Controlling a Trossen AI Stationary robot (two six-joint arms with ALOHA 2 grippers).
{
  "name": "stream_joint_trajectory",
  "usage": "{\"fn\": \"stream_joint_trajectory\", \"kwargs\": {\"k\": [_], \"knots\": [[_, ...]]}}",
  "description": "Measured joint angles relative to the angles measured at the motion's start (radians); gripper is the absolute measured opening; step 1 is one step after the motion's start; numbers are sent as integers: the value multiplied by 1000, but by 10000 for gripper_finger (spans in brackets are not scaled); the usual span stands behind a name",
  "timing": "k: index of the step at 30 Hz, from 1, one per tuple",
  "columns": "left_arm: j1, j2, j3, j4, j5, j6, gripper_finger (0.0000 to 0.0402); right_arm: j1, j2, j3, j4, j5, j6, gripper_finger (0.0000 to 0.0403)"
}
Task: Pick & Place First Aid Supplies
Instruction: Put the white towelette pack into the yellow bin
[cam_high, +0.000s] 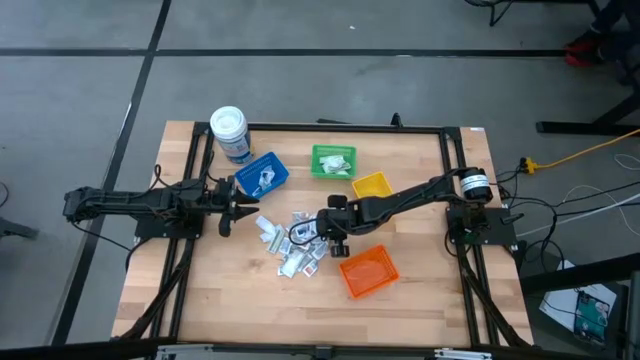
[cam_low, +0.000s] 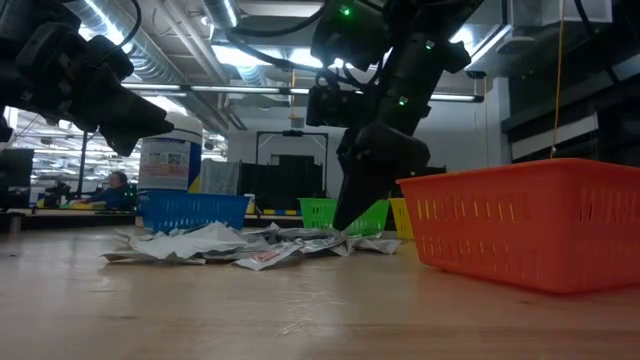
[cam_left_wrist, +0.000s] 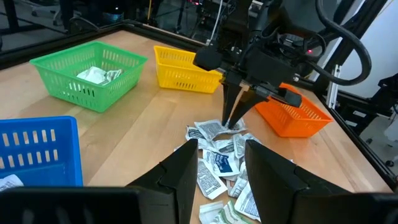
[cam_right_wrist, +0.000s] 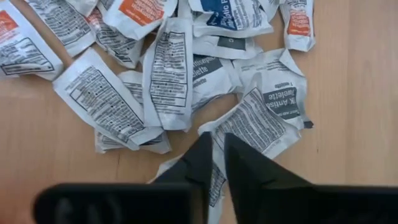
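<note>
**Right gripper pinching at packet pile, mid-table**

High: packets (cam_high: 290, 245) heaped centre; bare wood toward the near edge. Right gripper (cam_high: 322, 233) at pile's right edge; left gripper (cam_high: 238, 209) beside blue bin (cam_high: 262, 174).

Low: right arm comes steeply down; orange bin (cam_low: 530, 220) near.

Left wrist: its fingers (cam_left_wrist: 186, 168) spread, empty.

Right wrist: fingers (cam_right_wrist: 239, 163) nearly together, pinching one packet (cam_right_wrist: 258, 124).

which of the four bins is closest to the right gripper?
The orange bin, just beside the right gripper, which is down on the packet pile. The yellow bin, green bin and blue bin sit farther back.
</note>
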Motion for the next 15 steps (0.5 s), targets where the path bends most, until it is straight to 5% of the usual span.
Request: {"fn": "stream_joint_trajectory", "kwargs": {"k": [5,15], "knots": [[0,0,0,0,0,0,127,0,0,0,0,0,3,8],[0,0,0,0,0,0,127,22,0,0,25,-9,-2,73]]}}
